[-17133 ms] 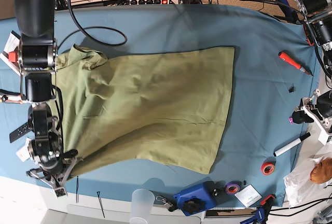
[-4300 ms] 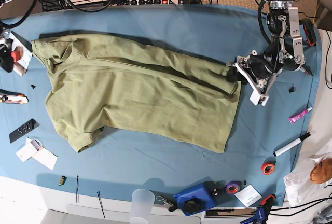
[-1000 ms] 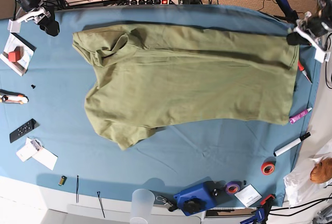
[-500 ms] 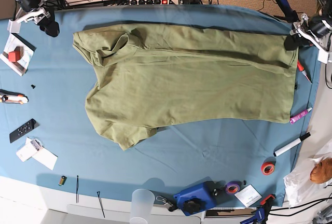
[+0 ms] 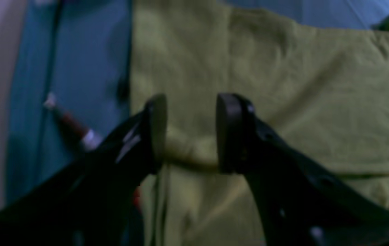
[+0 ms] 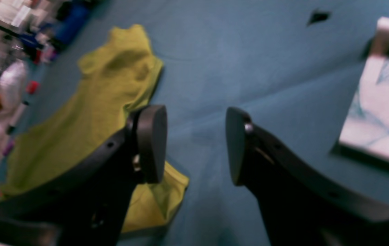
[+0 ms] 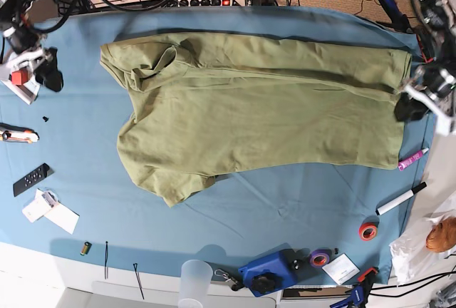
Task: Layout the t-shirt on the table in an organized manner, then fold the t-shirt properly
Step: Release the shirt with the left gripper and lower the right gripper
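The olive t-shirt (image 7: 263,115) lies spread across the blue table (image 7: 249,215), with its bunched collar and sleeve at the left and its hem at the right. My left gripper (image 7: 412,110) hovers at the hem's right edge. In the left wrist view it (image 5: 189,131) is open, and a ridge of the t-shirt (image 5: 300,85) shows in the gap below its fingers. Over bare blue cloth at the far left, my right gripper (image 7: 47,76) is open. The right wrist view shows nothing between its (image 6: 194,143) fingers, with the t-shirt (image 6: 112,78) off to its left.
A red pen (image 5: 71,124) lies just beyond the hem. A pink marker (image 7: 411,158), a black-and-white marker (image 7: 400,199) and a red tape roll (image 7: 368,232) sit at the right. A remote (image 7: 30,179), a clear cup (image 7: 194,279) and a blue object (image 7: 271,272) line the near side. Cables run along the back.
My left gripper has come away from the hem's far right corner and moved nearer along the right edge. My right gripper moved nearer from the far left corner. The shirt stays put.
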You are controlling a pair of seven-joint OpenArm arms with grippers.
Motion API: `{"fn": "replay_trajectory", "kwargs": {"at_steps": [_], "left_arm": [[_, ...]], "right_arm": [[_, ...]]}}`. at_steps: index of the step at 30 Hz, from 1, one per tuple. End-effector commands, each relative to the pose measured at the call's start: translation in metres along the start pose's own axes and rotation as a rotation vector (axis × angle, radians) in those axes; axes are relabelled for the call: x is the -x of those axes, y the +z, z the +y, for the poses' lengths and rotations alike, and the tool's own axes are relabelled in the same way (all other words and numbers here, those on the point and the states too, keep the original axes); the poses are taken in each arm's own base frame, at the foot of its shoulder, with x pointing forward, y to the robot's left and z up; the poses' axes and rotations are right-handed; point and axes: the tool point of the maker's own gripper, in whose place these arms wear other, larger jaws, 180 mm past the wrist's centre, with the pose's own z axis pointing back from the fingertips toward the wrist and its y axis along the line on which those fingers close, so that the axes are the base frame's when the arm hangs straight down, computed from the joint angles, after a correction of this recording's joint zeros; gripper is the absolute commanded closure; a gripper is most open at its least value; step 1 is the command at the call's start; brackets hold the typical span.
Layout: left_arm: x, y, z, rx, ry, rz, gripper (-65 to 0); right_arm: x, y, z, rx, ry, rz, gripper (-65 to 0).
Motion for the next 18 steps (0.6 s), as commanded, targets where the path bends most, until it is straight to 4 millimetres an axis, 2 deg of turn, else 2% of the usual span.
{"fn": "replay_trajectory", "kwargs": {"at_steps": [1, 3, 5, 10, 14, 18], "left_arm": [[-0.021, -0.003, -0.005, 0.002, -0.059, -0.051, -24.5], [-0.026, -0.021, -0.014, -0.023, -0.144, -0.035, -24.5], [-0.033, -0.036, -0.014, -0.109, -0.201, -0.018, -24.5], [-0.055, -0.055, -0.015, -0.259, -0.304, -0.008, -24.5], [-0.060, -0.056, -0.010, -0.313, -0.370, 0.005, -24.5], [-0.068, -0.040, 0.020, -0.445, -0.341, -0.008, -24.5]], "right_arm": [[-0.021, -0.001, 0.005, -0.012, 0.050, -0.041, -28.7], [-0.028, -0.014, 0.007, -0.002, 0.106, -0.015, -28.7], [-0.036, -0.026, 0.009, 0.015, 0.162, -0.001, -28.7], [-0.063, -0.052, 0.017, 0.059, 0.280, -0.040, -28.7], [-0.084, -0.079, 0.022, 0.141, 0.382, -0.023, -28.7], [-0.098, -0.114, 0.025, 0.200, 0.450, 0.027, -28.7]]}}
